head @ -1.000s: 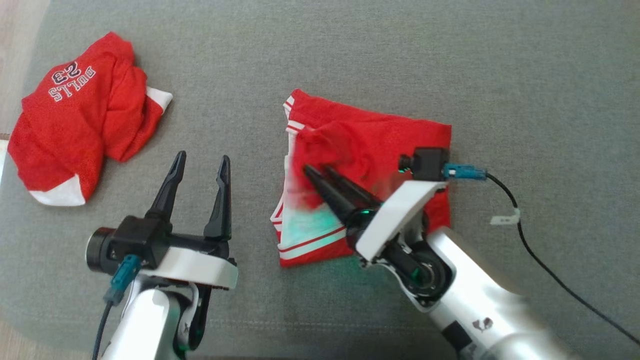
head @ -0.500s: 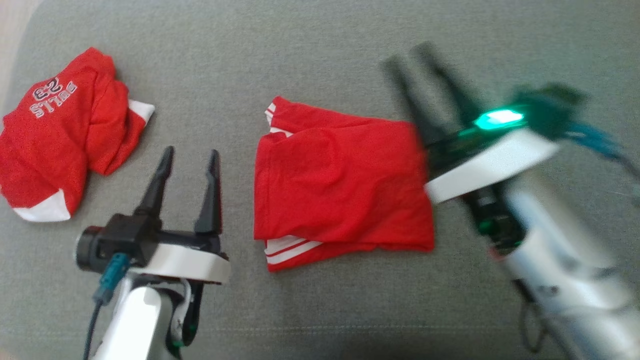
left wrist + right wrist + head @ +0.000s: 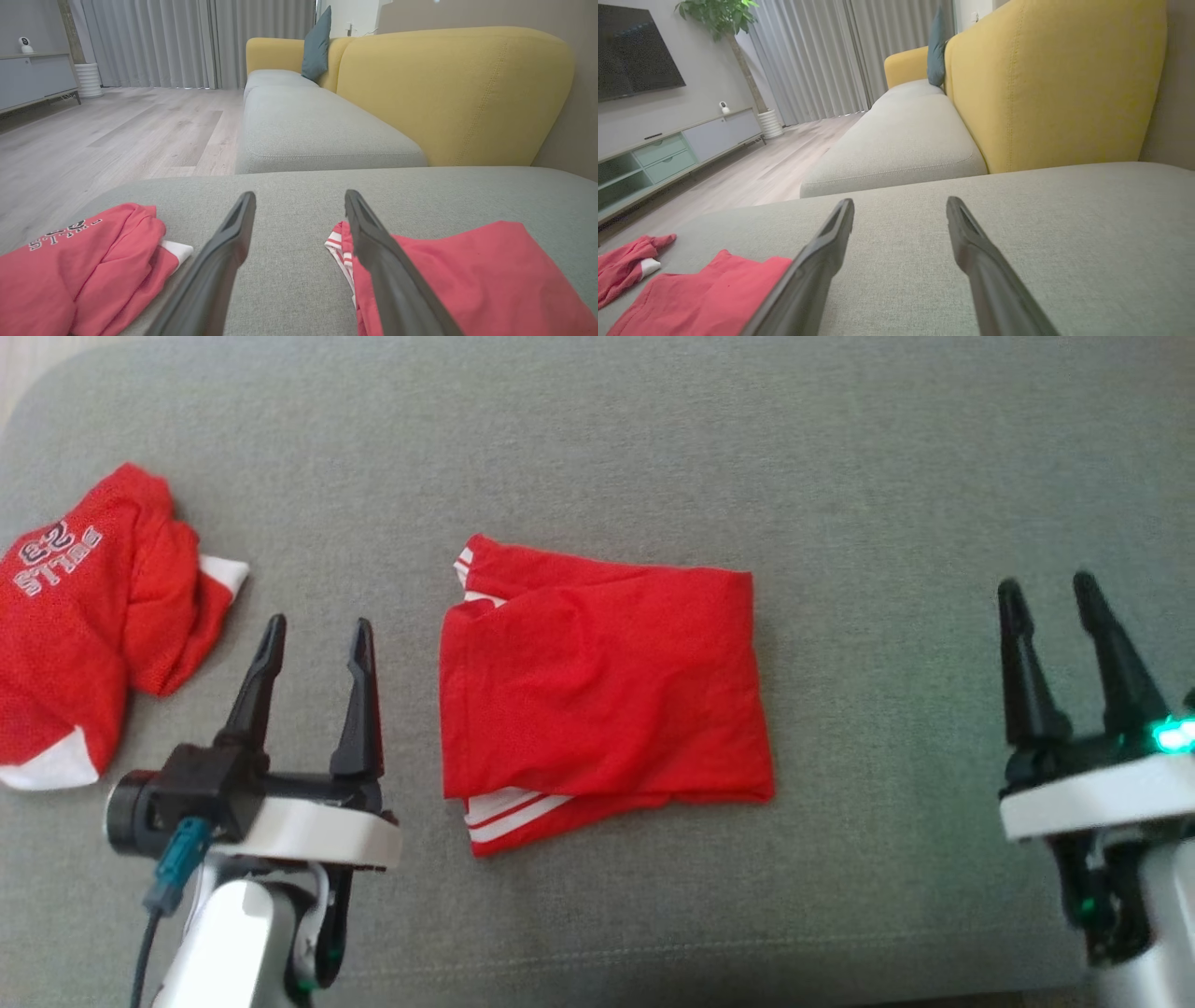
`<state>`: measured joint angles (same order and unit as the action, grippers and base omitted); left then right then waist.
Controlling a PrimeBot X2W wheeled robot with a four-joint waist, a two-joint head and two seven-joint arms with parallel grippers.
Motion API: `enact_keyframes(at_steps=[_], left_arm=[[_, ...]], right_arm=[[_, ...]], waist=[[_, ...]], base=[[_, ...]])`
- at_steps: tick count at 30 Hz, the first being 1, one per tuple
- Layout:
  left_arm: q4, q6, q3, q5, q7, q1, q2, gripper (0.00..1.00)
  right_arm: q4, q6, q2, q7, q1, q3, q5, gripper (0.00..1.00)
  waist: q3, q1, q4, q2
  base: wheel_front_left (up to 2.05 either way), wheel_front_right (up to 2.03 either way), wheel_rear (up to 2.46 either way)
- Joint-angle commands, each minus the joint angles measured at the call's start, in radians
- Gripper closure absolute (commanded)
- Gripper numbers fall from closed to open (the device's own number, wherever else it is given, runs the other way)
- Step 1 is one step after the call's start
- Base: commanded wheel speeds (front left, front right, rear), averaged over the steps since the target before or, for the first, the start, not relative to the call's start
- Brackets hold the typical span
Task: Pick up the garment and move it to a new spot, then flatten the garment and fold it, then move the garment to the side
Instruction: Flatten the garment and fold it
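Garment [image 3: 597, 681], one folded, one crumpled jersey [image 3: 84, 616], left hand [image 3: 319, 623], right hand [image 3: 1046, 581]

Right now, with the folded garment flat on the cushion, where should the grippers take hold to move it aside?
Probably the near edge of the folded red garment, at its two corners: left gripper on the striped corner, right gripper on the plain corner. Come in low from the robot's side; both layers end there, so one pinch should catch them.

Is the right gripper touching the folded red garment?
Apart. The head view shows the right gripper off to the side, with a stretch of bare grey cushion between it and the folded red garment.
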<state>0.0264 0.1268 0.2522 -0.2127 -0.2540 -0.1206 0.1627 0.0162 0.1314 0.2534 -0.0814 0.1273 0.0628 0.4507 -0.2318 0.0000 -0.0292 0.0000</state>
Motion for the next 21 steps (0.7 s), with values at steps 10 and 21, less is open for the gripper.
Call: enact_keyframes(at_steps=[10,21], left_arm=[[-0.015,0.001,-0.052,0.001,-0.008,0.039,0.04,0.0],[-0.006,0.035,-0.063,-0.01,0.006,0.128,0.05,0.0]], right_arm=[[-0.14,-0.001,-0.055,0.065,-0.104,-0.007,-0.082,0.0],[-0.154,-0.001,-0.056,0.104,-0.175,0.005,-0.105,0.0]], waist=[[0.074,0.0,-0.038,0.0],[0.153,0.0,-0.046,0.0]], base=[[0.0,0.0,0.0],[0.0,0.0,0.0]])
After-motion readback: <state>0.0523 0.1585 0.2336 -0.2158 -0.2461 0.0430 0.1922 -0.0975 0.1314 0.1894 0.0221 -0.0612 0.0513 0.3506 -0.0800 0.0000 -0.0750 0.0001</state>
